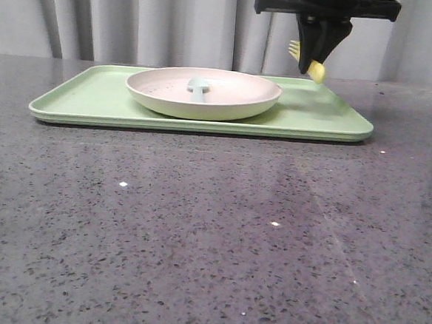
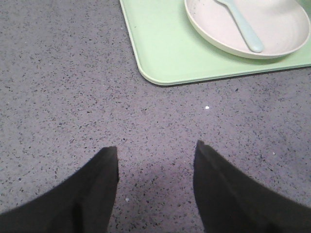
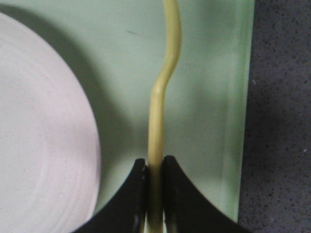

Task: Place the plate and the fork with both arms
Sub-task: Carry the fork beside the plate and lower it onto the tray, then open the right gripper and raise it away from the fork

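Cream-white plate [image 1: 206,94], pale-yellow fork [image 3: 163,92], light-green tray [image 1: 80,97], blue-grey spoon [image 2: 243,26]

The plate [image 1: 203,93] is sitting in the middle of the green tray [image 1: 72,93], with a blue spoon [image 1: 197,88] lying in it. Bare tray is showing between the plate and the tray's right edge, and the right gripper [image 1: 317,59] is hanging over that strip, pinching the fork [image 1: 305,58]. The grey table [image 1: 196,235] in front is lying open, and the left gripper [image 2: 155,160] is hovering there with its jaws apart.
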Controlling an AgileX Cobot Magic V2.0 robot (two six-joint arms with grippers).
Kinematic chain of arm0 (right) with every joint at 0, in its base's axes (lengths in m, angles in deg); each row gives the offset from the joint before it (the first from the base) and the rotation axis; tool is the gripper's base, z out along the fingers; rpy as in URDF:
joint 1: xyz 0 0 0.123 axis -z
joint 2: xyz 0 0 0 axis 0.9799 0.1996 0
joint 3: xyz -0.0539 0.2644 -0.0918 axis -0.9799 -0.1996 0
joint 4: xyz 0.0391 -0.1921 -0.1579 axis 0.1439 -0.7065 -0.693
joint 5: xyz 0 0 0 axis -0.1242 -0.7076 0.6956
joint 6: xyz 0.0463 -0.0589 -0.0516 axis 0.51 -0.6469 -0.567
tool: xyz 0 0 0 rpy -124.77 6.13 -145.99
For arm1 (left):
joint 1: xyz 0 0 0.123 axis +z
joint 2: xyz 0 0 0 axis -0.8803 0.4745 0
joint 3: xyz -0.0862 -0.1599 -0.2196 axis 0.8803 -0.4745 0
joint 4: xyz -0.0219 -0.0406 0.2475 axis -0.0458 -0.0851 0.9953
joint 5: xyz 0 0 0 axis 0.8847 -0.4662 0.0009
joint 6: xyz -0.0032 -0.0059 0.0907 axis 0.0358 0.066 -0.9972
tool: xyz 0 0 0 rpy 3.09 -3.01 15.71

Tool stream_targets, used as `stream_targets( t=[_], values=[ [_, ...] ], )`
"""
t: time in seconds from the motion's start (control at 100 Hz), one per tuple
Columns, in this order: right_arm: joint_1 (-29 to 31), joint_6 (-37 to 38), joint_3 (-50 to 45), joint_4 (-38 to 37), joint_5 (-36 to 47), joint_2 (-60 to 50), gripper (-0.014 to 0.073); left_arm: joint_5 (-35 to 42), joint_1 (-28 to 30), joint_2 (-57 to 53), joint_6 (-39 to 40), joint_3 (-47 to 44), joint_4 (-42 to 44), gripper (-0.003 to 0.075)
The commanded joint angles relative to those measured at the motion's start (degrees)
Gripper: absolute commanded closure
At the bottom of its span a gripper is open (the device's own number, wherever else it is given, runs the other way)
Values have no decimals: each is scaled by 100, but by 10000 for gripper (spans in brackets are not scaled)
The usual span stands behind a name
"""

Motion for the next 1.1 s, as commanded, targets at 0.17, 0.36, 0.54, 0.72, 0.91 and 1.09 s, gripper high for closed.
stream_targets(
  t=[0.17,0.36,0.54,0.72,0.91,1.09],
  values=[
    [37,-64,135,-90,-531,-256,573,347,4,-5,40,164,-44,365],
    [37,-64,135,-85,-531,-140,573,347,4,-5,40,164,-44,365],
    [37,-94,135,-85,-531,-50,573,347,4,-5,40,164,-44,365],
    [37,-99,135,-79,-531,-24,564,347,4,-5,40,164,-44,365],
    [44,-106,135,-79,-531,-24,462,347,4,-5,40,164,-44,365],
    [44,-106,135,-85,-531,-24,386,347,4,-5,40,164,-44,365]
  ],
)
